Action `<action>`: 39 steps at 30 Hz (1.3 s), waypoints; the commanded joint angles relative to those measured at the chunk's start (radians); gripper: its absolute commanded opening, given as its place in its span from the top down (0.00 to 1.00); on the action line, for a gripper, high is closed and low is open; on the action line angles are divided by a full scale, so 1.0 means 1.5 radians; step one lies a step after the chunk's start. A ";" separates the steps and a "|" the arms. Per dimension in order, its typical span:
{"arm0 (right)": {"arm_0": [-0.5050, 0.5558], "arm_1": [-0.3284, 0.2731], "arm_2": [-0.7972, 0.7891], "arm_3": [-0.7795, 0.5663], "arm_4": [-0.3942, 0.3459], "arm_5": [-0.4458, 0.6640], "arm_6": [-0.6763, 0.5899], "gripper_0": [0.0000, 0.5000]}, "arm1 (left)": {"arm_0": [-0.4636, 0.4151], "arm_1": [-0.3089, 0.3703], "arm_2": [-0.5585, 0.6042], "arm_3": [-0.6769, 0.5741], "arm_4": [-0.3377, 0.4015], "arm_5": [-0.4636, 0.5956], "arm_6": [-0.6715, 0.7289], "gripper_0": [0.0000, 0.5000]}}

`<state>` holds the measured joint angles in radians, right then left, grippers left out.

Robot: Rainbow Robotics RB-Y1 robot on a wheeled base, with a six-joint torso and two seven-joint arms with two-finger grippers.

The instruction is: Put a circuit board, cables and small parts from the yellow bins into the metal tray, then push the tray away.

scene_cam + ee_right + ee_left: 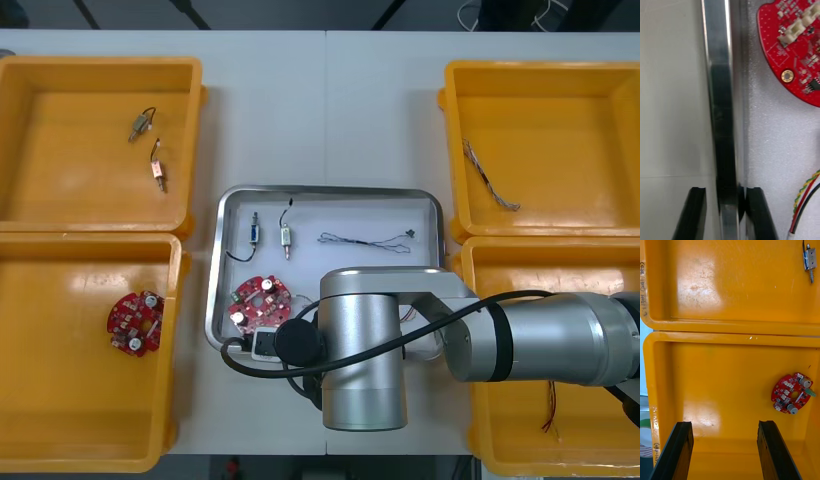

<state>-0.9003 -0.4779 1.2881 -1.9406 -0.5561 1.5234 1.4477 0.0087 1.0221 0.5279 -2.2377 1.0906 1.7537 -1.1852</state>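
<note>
Loading is judged complete in the front view: a circuit board (260,297), cables (365,240) and 2 small metal parts (285,238) are seen inside the metal tray (330,190), whose long axis runs from 9 to 3 o'clock. The right arm (365,350) is placed over its 6 o'clock rim, so the tray lies toward 12 o'clock, the expected push direction.

In the right wrist view, the right tool (724,188) is set astride that rim, 1 finger on the bench (670,93) side and 1 inside, half open and still closing, with a gap wider than the rim.

In the left wrist view, the left tool (725,422) is held wide apart and empty above a yellow bin (662,363), where a second board (793,397) is seen.
</note>
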 commanded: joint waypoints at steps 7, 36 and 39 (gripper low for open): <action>-0.017 0.013 0.007 -0.008 0.039 -0.005 0.027 1.00 | 0.013 -0.003 -0.008 -0.017 -0.007 -0.004 0.003 0.00; -0.082 -0.072 0.007 -0.012 0.144 -0.097 0.112 1.00 | 0.013 -0.003 -0.008 -0.017 -0.007 -0.004 0.003 0.00; -0.093 -0.073 0.007 0.004 0.144 -0.112 0.117 1.00 | 0.013 -0.003 -0.008 -0.017 -0.007 -0.004 0.003 0.00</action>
<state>-0.9821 -0.5717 1.2885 -1.9395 -0.3520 1.3821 1.5682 0.0087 1.0221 0.5278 -2.2384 1.0905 1.7537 -1.1852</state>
